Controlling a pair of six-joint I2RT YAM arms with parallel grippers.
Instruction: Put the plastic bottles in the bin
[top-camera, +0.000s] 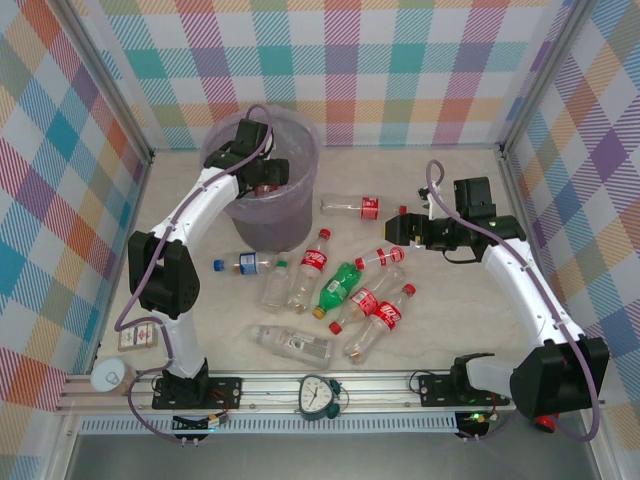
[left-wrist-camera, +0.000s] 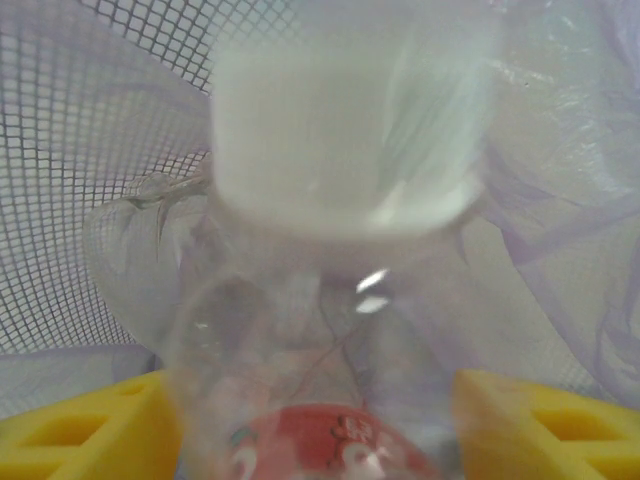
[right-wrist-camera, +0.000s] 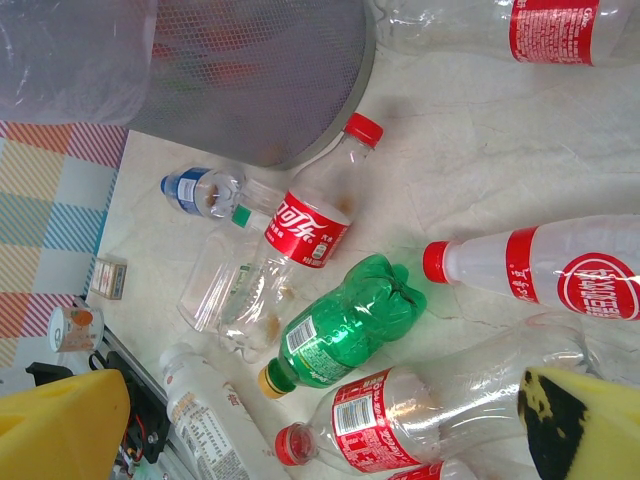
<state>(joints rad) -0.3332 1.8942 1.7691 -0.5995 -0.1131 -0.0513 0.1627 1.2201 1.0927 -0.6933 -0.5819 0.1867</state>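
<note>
My left gripper (top-camera: 260, 178) hangs in the mouth of the bin (top-camera: 292, 218). A white-capped bottle (left-wrist-camera: 320, 320) with a red label sits blurred between its yellow fingers (left-wrist-camera: 90, 425), and I cannot tell whether they grip it. My right gripper (top-camera: 398, 228) stands spread wide above a red-labelled bottle (right-wrist-camera: 430, 420). The green bottle (right-wrist-camera: 345, 325) lies just beyond, with more bottles scattered across the table (top-camera: 440, 330).

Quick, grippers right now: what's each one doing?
Left gripper: bottle between its fingers over the bin; gripped or released cannot be told.
Right gripper: open, empty.
</note>
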